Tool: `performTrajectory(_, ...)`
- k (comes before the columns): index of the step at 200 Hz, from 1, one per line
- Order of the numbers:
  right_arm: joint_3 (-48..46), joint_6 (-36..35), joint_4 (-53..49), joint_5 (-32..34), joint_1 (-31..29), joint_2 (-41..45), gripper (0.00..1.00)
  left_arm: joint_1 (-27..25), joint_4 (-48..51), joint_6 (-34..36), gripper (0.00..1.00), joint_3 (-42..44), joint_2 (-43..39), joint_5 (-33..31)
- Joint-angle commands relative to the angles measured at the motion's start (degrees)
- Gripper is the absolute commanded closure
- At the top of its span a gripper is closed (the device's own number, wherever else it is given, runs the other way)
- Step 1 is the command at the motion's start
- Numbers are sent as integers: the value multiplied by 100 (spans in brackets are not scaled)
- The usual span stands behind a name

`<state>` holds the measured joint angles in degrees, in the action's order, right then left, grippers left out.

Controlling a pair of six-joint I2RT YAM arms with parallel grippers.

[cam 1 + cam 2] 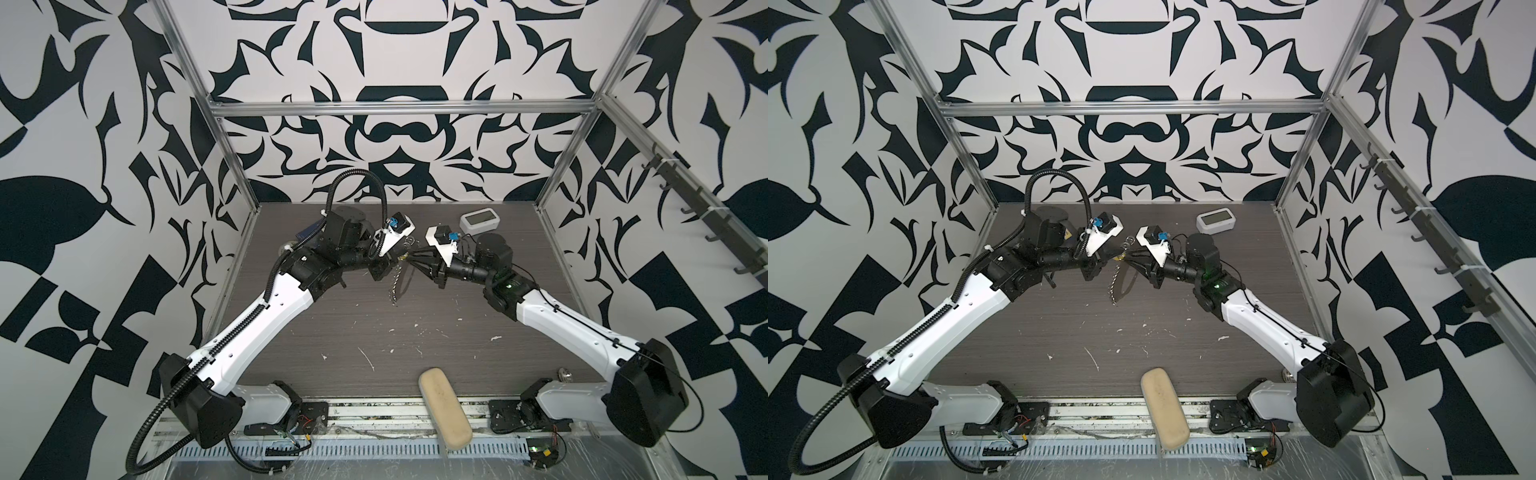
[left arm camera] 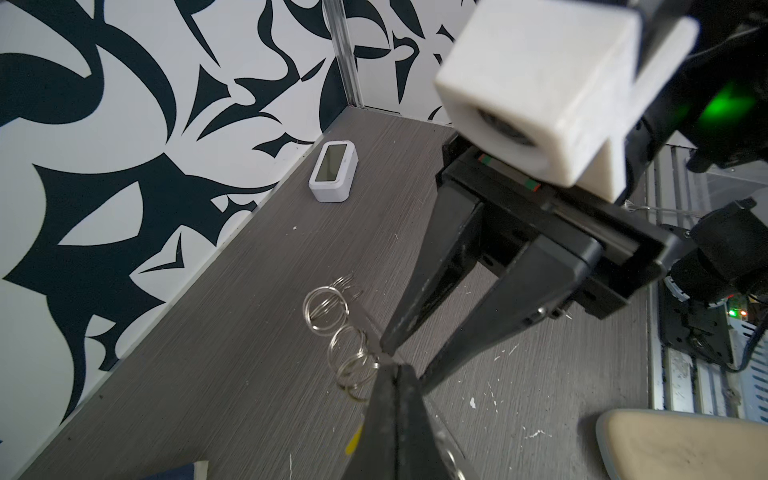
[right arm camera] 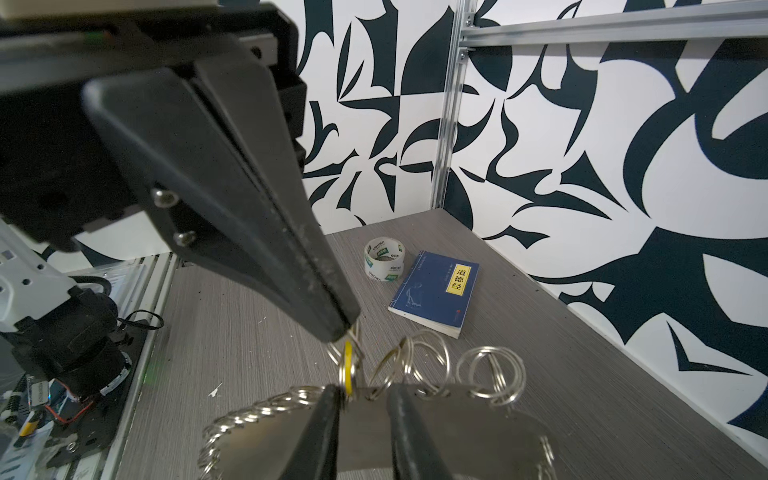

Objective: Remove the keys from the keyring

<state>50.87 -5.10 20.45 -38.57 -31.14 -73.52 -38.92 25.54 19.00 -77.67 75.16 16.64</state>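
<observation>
Right gripper [image 3: 365,388] sits nearest in its own wrist view. Its jaws are partly apart, straddling the lower end of the key [image 3: 348,368], and no grip shows. The key is brass-yellow, thin and stiff. You can expect it to be light and slick, apt to swivel if pinched on its flat. The closed left gripper [image 3: 344,326] pinches the small ring above the key. The keyring [image 3: 424,359] spans between both grippers and appears lifted off the table [image 3: 540,332], with its chain [image 1: 392,291] dangling and likely to swing. The rings look like springy wire, so hold the ring firm, take the key by its head and work it round the coil. The book [image 3: 436,291] and tape roll [image 3: 384,259] lie side by side.
</observation>
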Motion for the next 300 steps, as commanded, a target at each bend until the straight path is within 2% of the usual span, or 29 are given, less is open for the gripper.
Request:
performTrajectory(1, -38, 13, 195, -145, 12, 257, 74, -20, -207, -79, 100, -258, -131, 23)
performTrajectory(31, -205, -118, 81, 149, 19, 527, 60, -19, -199, -117, 100, -263, -132, 8)
performTrajectory(55, -251, -195, -102, 214, 11, 701, 58, -20, -181, -134, 100, -252, -134, -7)
performTrajectory(85, -308, -149, -120, 16, 15, 719, 67, -20, -181, -134, 100, -266, -130, -4)
performTrajectory(121, -289, -47, 22, -199, 13, 543, 73, -20, -181, -143, 100, -293, -105, 12)
performTrajectory(300, 107, 401, 557, -476, 12, -31, 76, -55, -181, -178, 100, -302, -62, 13)
